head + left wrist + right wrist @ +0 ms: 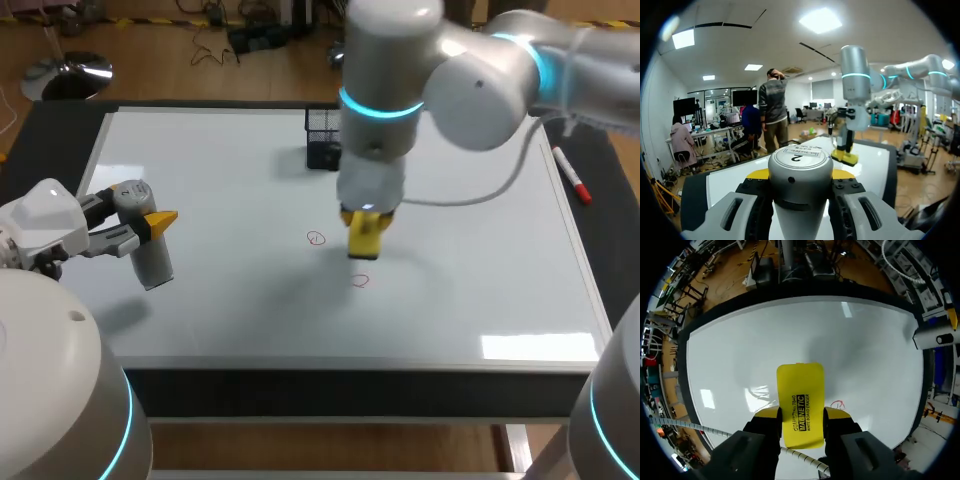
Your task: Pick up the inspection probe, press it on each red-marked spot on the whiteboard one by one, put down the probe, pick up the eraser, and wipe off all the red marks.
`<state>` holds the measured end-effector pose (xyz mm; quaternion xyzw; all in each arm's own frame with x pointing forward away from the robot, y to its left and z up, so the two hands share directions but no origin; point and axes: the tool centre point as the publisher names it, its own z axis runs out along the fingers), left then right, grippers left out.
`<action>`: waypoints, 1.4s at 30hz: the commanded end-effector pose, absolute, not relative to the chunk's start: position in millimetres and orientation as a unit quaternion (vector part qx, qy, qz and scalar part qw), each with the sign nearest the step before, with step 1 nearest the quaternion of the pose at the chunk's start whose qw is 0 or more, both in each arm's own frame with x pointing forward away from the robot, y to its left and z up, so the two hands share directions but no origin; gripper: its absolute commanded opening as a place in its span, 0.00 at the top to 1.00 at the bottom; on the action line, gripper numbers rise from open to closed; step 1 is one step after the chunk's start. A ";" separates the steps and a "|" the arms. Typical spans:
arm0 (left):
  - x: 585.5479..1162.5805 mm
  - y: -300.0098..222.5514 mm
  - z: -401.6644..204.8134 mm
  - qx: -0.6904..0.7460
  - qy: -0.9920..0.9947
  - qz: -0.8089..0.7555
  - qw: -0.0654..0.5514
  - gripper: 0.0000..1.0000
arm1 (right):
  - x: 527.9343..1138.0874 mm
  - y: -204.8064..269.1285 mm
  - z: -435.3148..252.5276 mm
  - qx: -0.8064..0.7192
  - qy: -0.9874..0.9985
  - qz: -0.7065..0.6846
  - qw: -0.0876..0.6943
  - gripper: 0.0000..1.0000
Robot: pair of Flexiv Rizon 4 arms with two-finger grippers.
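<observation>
eraser [799,390] juts lengthwise ahead from right end effector [801,415].

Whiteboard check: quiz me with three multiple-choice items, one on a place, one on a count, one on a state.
1. Where is the yellow eraser?
A. over the middle of the whiteboard, by the red marks
B. at its left edge
C. at its far right corner
2. How many red marks does the head view show?
A. none
B. two
C. five
3. The left claw is:
A. open, empty
B. shut on the eraser
C. shut on the inspection probe

1 A: the right claw holds it there.
2 B: two small red circles show.
3 C: both fingers press the probe.
</observation>
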<state>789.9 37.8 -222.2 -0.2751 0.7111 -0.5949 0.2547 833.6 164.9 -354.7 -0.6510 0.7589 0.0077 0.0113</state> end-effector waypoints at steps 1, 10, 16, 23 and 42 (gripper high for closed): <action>790.7 36.4 -221.8 -0.276 0.710 -0.594 0.257 1.00 | 835.4 204.8 -366.3 -0.662 0.749 -0.009 0.000 1.00; 790.7 36.4 -221.8 -0.276 0.710 -0.594 0.257 1.00 | 845.5 253.5 -374.9 -0.690 0.724 -0.003 0.005 1.00; 790.7 36.4 -221.8 -0.276 0.710 -0.594 0.257 1.00 | 853.4 270.0 -383.5 -0.703 0.711 0.025 0.002 1.00; 790.7 36.4 -221.8 -0.276 0.710 -0.594 0.257 1.00 | 863.8 277.3 -391.6 -0.710 0.704 0.028 0.000 1.00; 790.7 36.4 -221.8 -0.276 0.710 -0.594 0.257 1.00 | 875.0 257.7 -415.9 -0.695 0.719 0.001 -0.005 1.00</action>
